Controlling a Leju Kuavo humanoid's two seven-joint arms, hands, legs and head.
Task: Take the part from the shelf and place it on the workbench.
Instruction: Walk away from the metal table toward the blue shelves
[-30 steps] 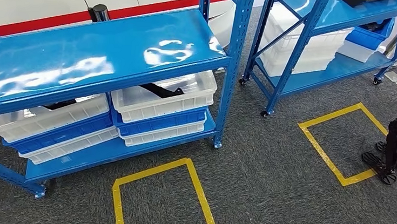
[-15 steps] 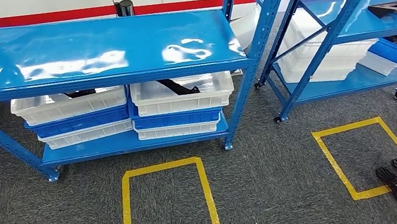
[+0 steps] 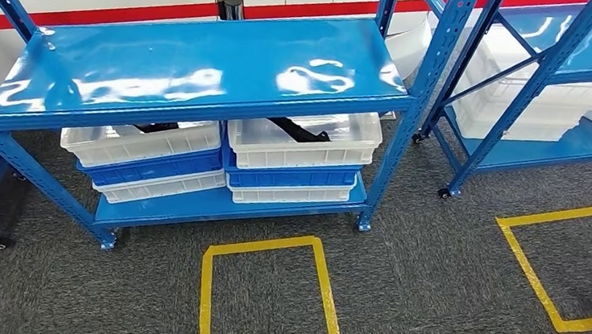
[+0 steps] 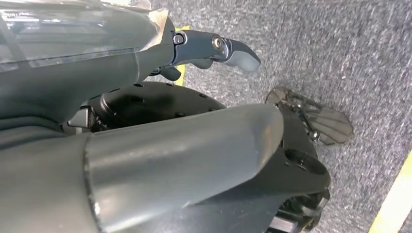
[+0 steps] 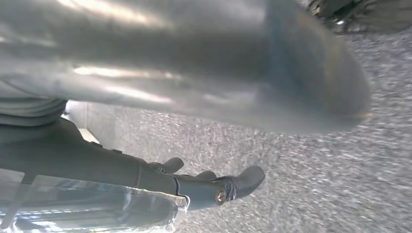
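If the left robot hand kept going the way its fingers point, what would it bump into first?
Probably the grey carpet floor. The left robot hand hangs empty, fingers stretched toward bare carpet, with nothing visible between them. Depth is hard to judge from this turned view.

A shelf (image 3: 204,70) is standing in the middle of the head view, its top board bare. On its lower board two stacks of bins are sitting side by side: the left stack (image 3: 144,162) and the right stack (image 3: 298,155). A part (image 3: 300,129) is lying in the top bin of the right stack, one end poking over the rim; another part (image 3: 155,127) is lying in the top bin of the left stack. To the right a second shelf (image 3: 542,83) is standing, with bins (image 3: 525,98) on its lower board. On the floor (image 3: 427,292), a taped square (image 3: 269,298) is lying just near of the first shelf, and another taped square (image 3: 563,263) is lying near of the second shelf.
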